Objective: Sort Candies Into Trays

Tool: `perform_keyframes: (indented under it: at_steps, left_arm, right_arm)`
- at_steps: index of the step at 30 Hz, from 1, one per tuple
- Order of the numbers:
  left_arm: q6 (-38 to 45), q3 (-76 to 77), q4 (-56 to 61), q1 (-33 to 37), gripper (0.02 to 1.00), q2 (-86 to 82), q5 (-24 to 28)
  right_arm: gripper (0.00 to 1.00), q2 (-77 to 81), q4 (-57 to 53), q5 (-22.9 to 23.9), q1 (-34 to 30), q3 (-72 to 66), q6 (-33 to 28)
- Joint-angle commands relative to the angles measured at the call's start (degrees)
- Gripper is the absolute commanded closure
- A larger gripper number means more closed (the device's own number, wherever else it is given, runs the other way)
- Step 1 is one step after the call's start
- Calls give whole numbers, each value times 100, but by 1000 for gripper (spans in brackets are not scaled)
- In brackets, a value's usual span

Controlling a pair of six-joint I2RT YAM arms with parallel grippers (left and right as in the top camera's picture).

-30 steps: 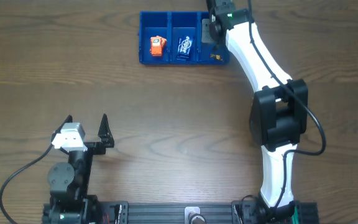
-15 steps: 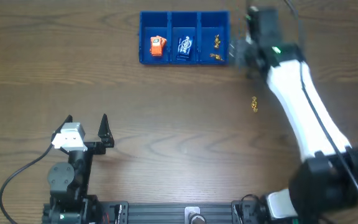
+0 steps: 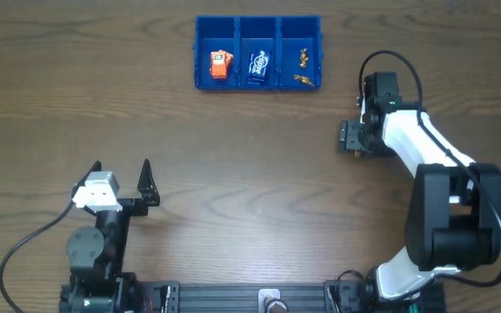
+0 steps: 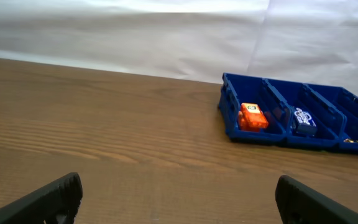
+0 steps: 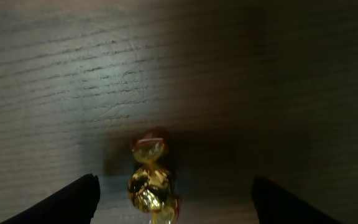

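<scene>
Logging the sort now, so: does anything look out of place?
Yes. One gold candy lies on the bare table, outside the blue tray, beneath the open right gripper, while other gold candies sit inside.

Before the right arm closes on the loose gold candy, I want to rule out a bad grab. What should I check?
1. Right gripper open: ok, its jaws stand apart.
2. Gold candy between the jaws: ok, though it lies nearer one jaw than the other.
3. Gripper low enough to pinch the candy: cannot tell.
4. Destination ready: ok, the right compartment of the blue tray holds matching gold candies and has room.
5. Left gripper out of the way: ok, it is open near its own base, far from candy and tray.
</scene>
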Motion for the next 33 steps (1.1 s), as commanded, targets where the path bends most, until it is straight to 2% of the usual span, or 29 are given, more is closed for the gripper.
perform_keyframes:
  at_steps: [1,6,11,16,20,21,28,31,33]
  left_arm:
    - [101,-87,-236,22,20,-31,72]
    - [101,-87,-236,22,20,-31,72]
    - [101,-87,-236,22,20,-31,72]
    - [101,-87,-236,22,20,-31,72]
    - [101,-87,-236,22,23,-31,72]
    - [101,-87,-236,22,20,-31,72]
    - [101,-87,-236,22,20,-31,72]
    - [103,-87,-236,22,20,-31,72]
    - [101,-87,-236,22,20,-31,72]
  right_arm:
    - [209,129,66,-81,92,28,-295]
    - [226,146,118,-87,107,28,-293]
    - [314,216,142,-109,107,28,-289]
    - [474,328,160,-109,107,28,-247]
    - [695,328,118,-109,107,28,-245]
    - [722,328,74,-107,107,28,-245]
    - [801,286,74,-216,144,35,-245]
    - [801,-507,-83,-492,551,234,-221]
    - [801,-1123,-225,-463,979,826,11]
